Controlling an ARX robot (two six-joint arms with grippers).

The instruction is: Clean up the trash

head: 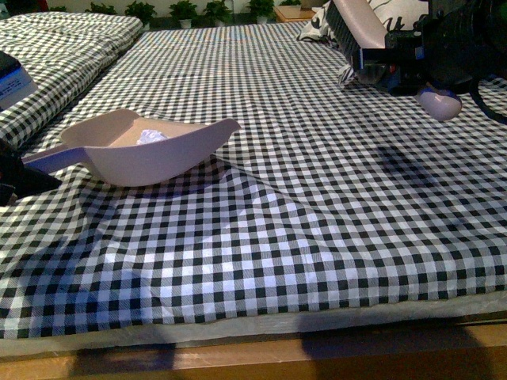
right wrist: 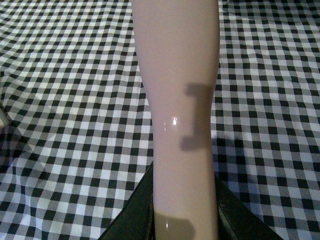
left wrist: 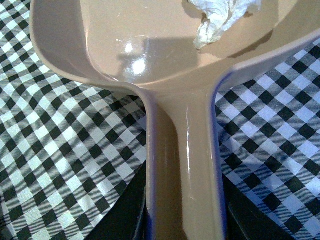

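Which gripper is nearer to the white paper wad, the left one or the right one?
Left. The left gripper holds the dustpan handle, and the wad lies inside that pan. The right gripper holds the brush raised far across the cloth.

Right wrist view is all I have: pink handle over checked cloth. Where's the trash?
Observer: The wad lies inside the dustpan, to the left of your brush.
Operator: Who holds the dustpan?
Observer: The left pincer, shut on its handle.
Operator: Brush touching the cloth?
Observer: No. The front view shows it raised, with its shadow on the cloth below.
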